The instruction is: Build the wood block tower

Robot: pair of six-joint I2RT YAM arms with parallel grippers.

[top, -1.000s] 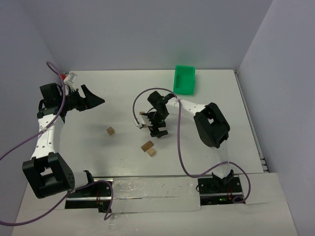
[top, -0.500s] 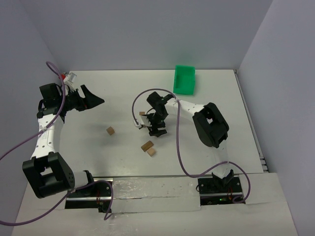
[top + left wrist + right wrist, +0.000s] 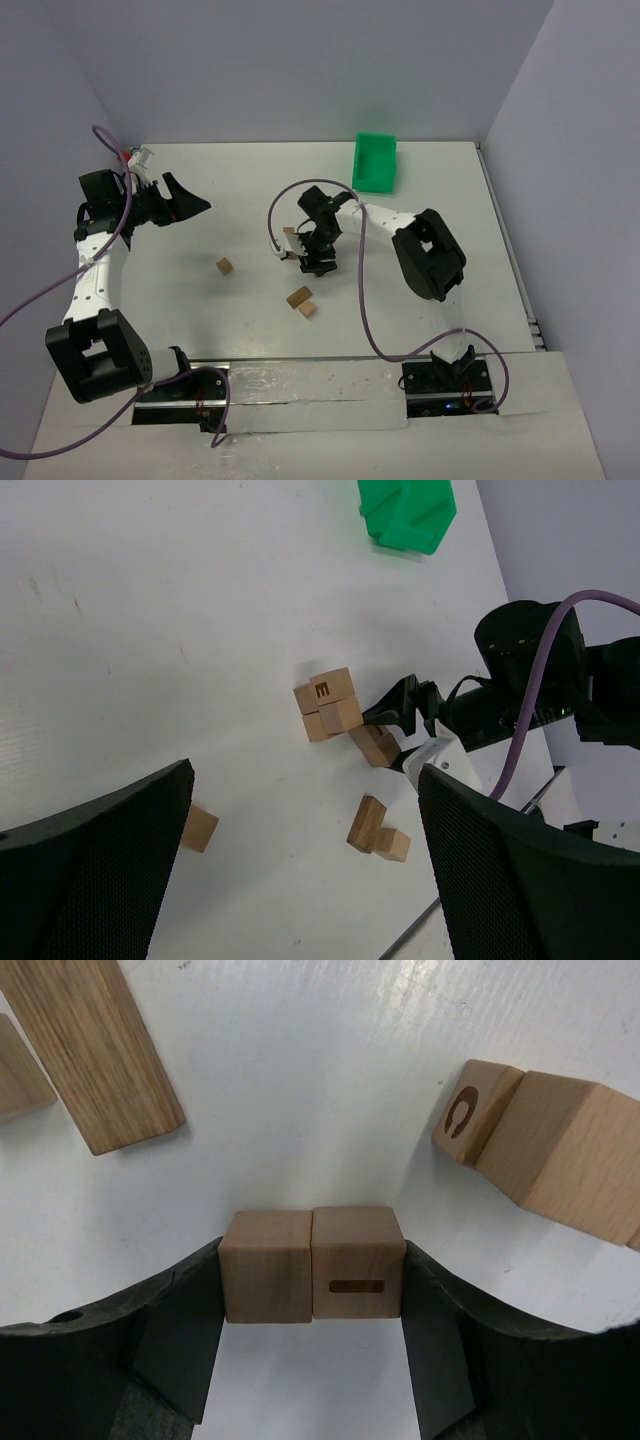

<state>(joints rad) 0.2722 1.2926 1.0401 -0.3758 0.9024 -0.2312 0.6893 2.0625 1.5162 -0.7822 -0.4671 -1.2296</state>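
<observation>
The white table (image 3: 200, 330) carries a green plastic bin (image 3: 375, 162) at its far edge, well apart from the work. The left gripper (image 3: 188, 203) hangs out to the left, jaws spread wide and holding nothing. The right gripper (image 3: 312, 1270) is clamped on two small light-tan wooden cubes (image 3: 265, 1265) set side by side near the table's middle. They look light, rigid and smooth, and a pair squeezed in a row may buckle at the seam, so flat opposite faces of one cube seem the safer hold
</observation>
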